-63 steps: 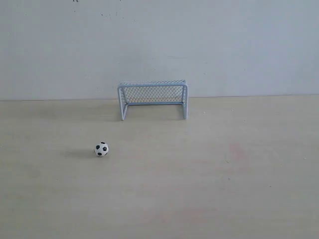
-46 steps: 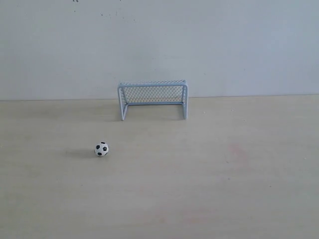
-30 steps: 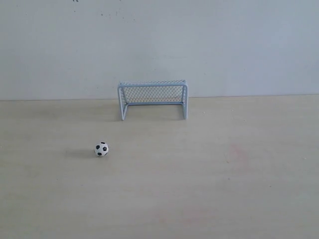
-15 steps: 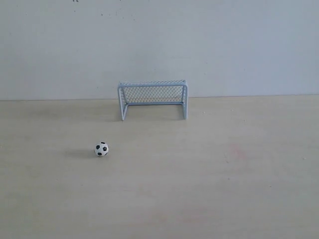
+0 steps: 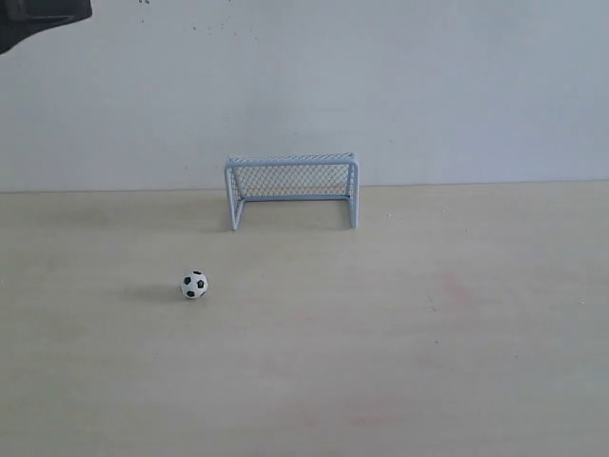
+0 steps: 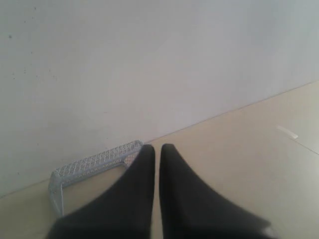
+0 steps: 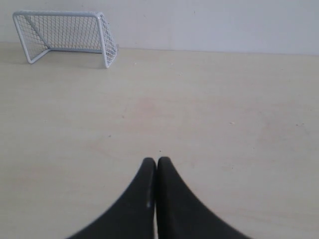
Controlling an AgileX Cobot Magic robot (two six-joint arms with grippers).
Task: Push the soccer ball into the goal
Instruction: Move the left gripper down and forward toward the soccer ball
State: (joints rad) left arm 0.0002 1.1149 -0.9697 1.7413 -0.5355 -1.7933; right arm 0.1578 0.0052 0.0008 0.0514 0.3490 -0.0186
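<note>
The soccer ball (image 5: pixel 194 285), tiny, white with black patches, rests on the pale wooden table left of centre. The light blue-grey goal (image 5: pixel 292 189) with mesh netting stands against the back wall, its mouth facing the front. The goal (image 6: pixel 94 163) also shows in the left wrist view, partly behind my left gripper (image 6: pixel 157 147), whose black fingers stand shut with only a thin slit and nothing held. A dark piece of the left arm (image 5: pixel 38 13) enters the exterior view's top left corner. My right gripper (image 7: pixel 156 160) is shut and empty above the table, with the goal (image 7: pixel 65 36) far ahead. Neither wrist view shows the ball.
A white wall (image 5: pixel 400 86) runs along the back of the wooden table (image 5: pixel 428 333), right behind the goal. A faint pinkish stain (image 5: pixel 447 286) marks the table to the right of the ball.
A dark part of the left arm has come into the top left corner of the exterior view. The ball and the goal have not moved.
</note>
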